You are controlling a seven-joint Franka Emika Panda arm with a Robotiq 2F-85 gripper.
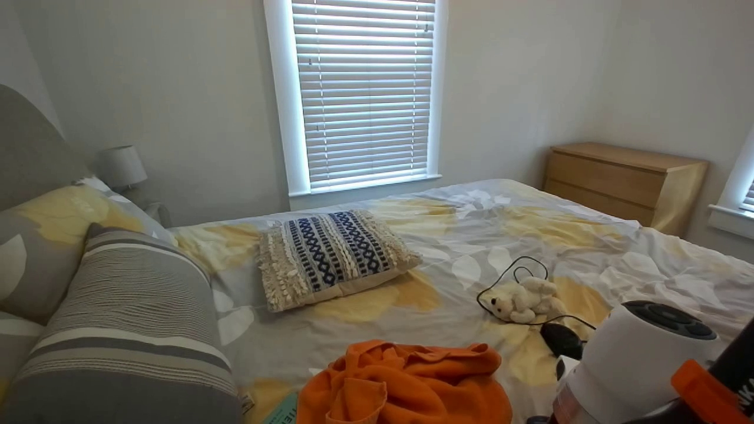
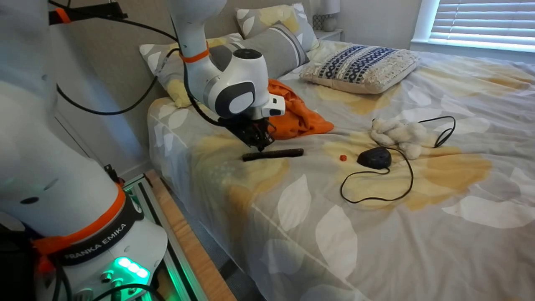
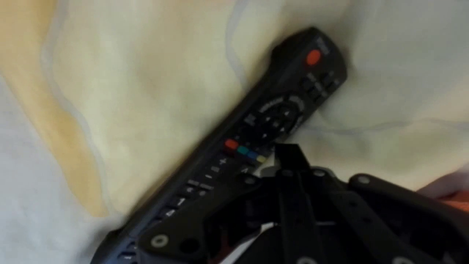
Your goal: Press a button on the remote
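A long black remote (image 2: 273,154) lies flat on the bed, buttons up. In the wrist view the remote (image 3: 245,132) runs diagonally, with a red power button (image 3: 313,57) at its upper end, a round navigation pad and a row of coloured buttons. My gripper (image 3: 287,148) is shut, fingertips together with nothing between them. The tips sit at the remote's right edge, beside the yellow button and below the pad. In an exterior view the gripper (image 2: 261,148) points down just over the remote; I cannot tell whether it touches. Its linkage hides part of the remote's lower half.
An orange cloth (image 2: 292,113) lies behind the gripper. A small red object (image 2: 343,157), a black mouse-shaped device (image 2: 374,158) with a cord and a white plush toy (image 2: 401,133) lie farther along the bed. A patterned pillow (image 2: 359,67) lies at the back.
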